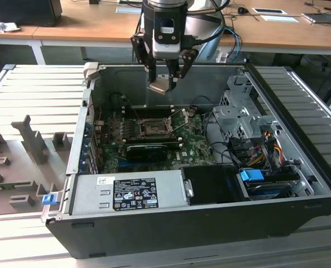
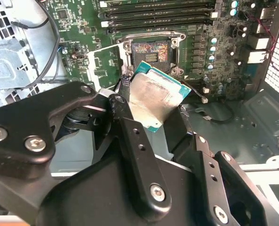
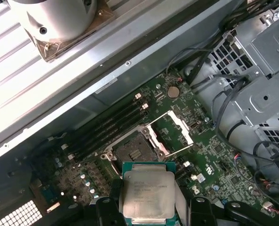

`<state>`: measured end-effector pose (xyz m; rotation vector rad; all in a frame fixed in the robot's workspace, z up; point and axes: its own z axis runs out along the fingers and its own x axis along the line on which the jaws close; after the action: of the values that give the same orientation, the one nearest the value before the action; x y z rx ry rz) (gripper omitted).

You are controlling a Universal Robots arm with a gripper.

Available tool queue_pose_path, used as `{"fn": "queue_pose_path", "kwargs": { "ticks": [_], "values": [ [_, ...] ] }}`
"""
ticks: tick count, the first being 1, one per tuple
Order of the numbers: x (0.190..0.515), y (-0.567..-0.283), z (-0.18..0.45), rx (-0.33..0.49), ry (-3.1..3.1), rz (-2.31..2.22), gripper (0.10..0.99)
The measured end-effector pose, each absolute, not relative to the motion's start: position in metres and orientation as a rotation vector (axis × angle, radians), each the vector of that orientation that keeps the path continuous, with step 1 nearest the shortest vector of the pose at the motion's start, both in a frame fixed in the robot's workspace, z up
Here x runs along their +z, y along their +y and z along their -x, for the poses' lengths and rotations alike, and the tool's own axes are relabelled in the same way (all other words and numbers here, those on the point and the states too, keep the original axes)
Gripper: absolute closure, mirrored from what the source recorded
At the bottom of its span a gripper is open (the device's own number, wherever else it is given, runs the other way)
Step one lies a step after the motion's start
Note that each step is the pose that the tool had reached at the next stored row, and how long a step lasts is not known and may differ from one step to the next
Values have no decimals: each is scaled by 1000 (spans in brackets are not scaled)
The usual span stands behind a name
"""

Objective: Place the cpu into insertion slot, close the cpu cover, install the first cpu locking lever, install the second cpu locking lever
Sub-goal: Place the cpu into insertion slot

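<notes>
My gripper (image 1: 164, 79) hangs above the open computer case, shut on the cpu (image 1: 159, 85), a pale silver square chip on a green carrier. In the second wrist view the cpu (image 2: 153, 96) (image 3: 148, 193) sits tilted between the black fingers (image 2: 130, 136). Below it on the green motherboard (image 1: 193, 146) lies the insertion slot (image 1: 153, 129) (image 2: 151, 52) (image 3: 132, 150), bare and uncovered. The cpu cover (image 3: 182, 128) stands swung open beside the slot. Thin metal locking levers (image 1: 177, 116) stick up, released.
The case holds a power supply (image 1: 126, 192) at the front, a metal drive cage (image 1: 238, 111) and bundled cables (image 1: 265, 145) on the exterior view's right. Memory slots (image 3: 106, 127) run beside the socket. A grey fixture (image 1: 31, 139) lies outside the case.
</notes>
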<state>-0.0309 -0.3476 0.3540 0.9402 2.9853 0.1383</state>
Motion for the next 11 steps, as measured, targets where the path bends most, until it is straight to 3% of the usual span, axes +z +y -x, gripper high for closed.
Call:
{"fn": "queue_pose_path", "kwargs": {
  "ticks": [11],
  "values": [
    [353, -348, 31, 131, 2950, -1035, 557]
  ]
}}
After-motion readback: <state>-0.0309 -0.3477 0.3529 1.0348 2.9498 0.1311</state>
